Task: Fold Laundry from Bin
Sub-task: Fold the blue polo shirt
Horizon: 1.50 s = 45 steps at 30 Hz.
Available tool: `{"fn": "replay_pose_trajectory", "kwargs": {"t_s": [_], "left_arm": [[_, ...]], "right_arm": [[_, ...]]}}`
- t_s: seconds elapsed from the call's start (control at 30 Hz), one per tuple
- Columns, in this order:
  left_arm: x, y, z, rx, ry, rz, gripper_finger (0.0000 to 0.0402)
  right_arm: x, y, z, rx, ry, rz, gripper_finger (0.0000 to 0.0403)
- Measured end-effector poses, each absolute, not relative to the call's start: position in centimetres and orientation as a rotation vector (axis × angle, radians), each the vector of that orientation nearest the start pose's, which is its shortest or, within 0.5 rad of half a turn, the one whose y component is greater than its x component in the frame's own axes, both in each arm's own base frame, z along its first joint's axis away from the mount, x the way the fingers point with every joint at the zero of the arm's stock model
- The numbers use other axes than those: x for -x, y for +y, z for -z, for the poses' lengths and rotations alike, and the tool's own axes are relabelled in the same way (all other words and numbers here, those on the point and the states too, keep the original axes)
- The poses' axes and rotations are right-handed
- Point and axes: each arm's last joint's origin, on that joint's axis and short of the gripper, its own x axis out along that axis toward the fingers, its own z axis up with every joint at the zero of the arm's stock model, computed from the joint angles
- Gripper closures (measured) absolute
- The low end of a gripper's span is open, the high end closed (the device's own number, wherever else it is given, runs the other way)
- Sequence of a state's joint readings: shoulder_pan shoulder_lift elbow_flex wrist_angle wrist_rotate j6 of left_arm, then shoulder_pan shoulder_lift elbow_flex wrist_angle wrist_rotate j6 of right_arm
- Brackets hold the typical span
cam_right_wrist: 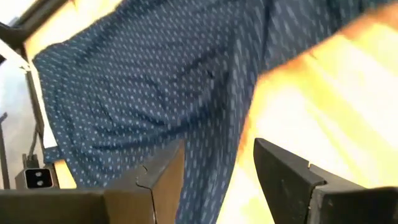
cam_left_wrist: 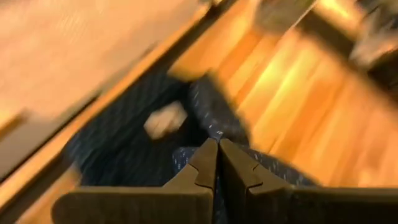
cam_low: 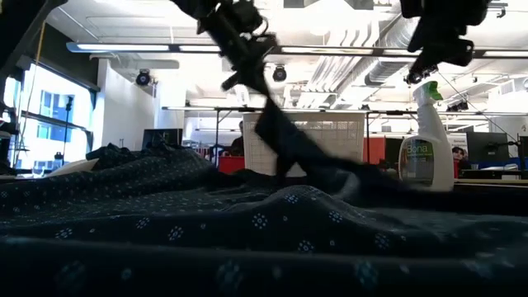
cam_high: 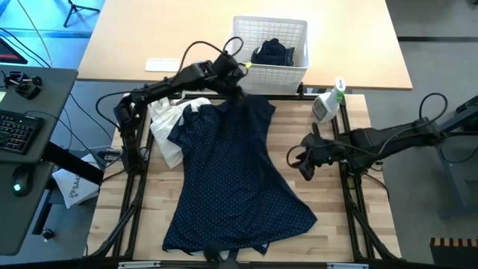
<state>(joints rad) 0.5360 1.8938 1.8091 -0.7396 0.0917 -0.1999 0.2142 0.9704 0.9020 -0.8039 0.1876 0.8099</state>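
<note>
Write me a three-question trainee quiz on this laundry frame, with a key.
1. True or false: the left gripper is shut on the dotted navy shirt.
2. Where is the spray bottle? A) inside the bin B) by the table's far right edge C) under the shirt
3. Fill in: the right gripper hangs ____ beside the shirt, holding nothing.

Key:
1. True; it pinches the shirt's far edge near the bin.
2. B.
3. Open.
</note>
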Motion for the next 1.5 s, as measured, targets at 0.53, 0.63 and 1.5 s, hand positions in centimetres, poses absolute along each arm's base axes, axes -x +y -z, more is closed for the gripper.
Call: {"fn": "replay_pose_trajectory", "kwargs": {"t_s": [0.53,0.63,1.5], "left_arm": [[-32.2,23.0,-30.5,0.374,1.077,-0.545,0.0401],[-32.2,23.0,-30.5,0.336,1.087,-0.52,0.0401],[-34.8,22.0,-31.5,0.221,0.874,-0.274,0.0401]], "right_arm": [[-18.5,10.9,-24.8,-0.919,1.12,0.445,0.0214],[-18.4,12.8,-22.8,-0.959,1.229,0.587,0.0214],[-19.7,20.6,-17.2,-1.064,1.271,0.497,0.04]]}}
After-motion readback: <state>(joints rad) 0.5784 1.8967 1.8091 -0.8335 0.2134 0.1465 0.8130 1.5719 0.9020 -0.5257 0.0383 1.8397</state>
